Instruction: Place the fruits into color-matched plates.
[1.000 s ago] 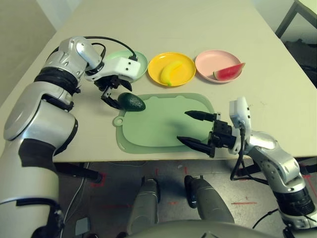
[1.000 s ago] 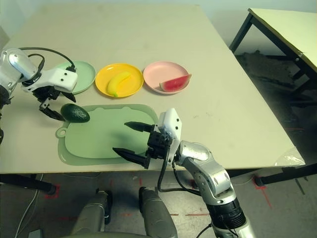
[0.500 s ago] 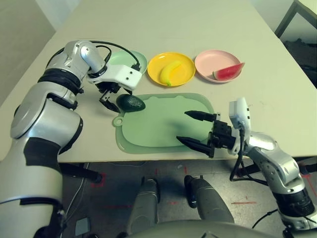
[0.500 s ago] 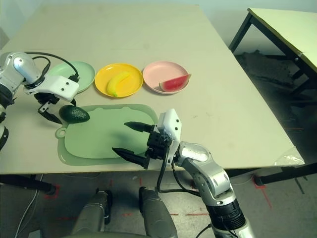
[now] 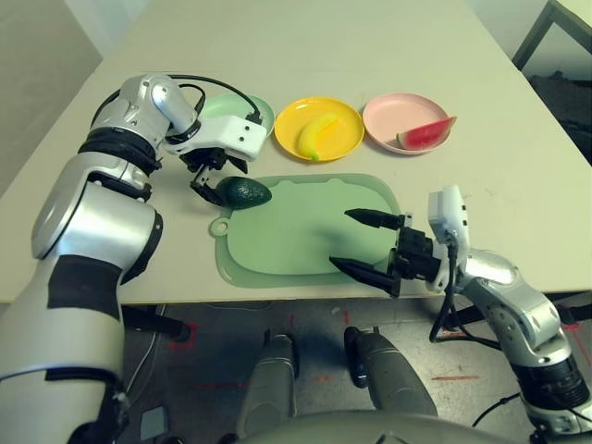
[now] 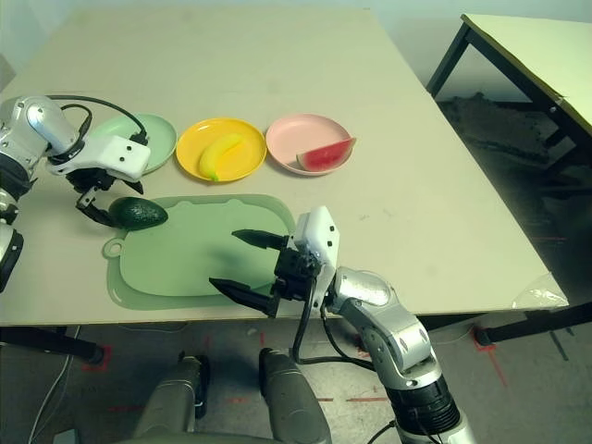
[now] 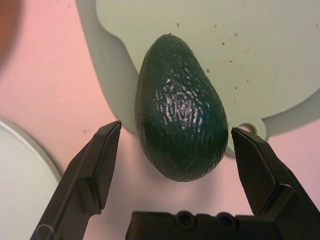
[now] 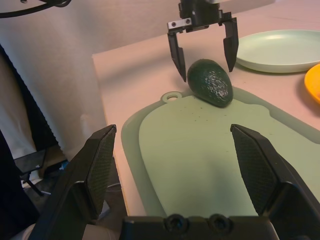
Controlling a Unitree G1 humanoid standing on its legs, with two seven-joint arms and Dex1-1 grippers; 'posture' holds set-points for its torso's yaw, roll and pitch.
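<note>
A dark green avocado (image 5: 246,192) lies across the far left corner of the green cutting board (image 5: 296,236). My left gripper (image 5: 213,178) is open, and its two fingers straddle the avocado's (image 7: 180,135) blunt end without touching it. The mint green plate (image 5: 255,108) just behind that arm is bare. A banana (image 5: 314,134) rests in the yellow plate (image 5: 348,117). A watermelon wedge (image 5: 427,135) rests in the pink plate (image 5: 393,108). My right gripper (image 5: 343,237) hovers open over the board's near right part and holds nothing.
The three plates stand in a row beyond the cutting board. The table's near edge runs just below the board, with the floor under it. A second table (image 6: 546,46) stands off to the right.
My left gripper has swung in and settled around the avocado's left end. The avocado, the other fruits and the right arm have stayed put.
</note>
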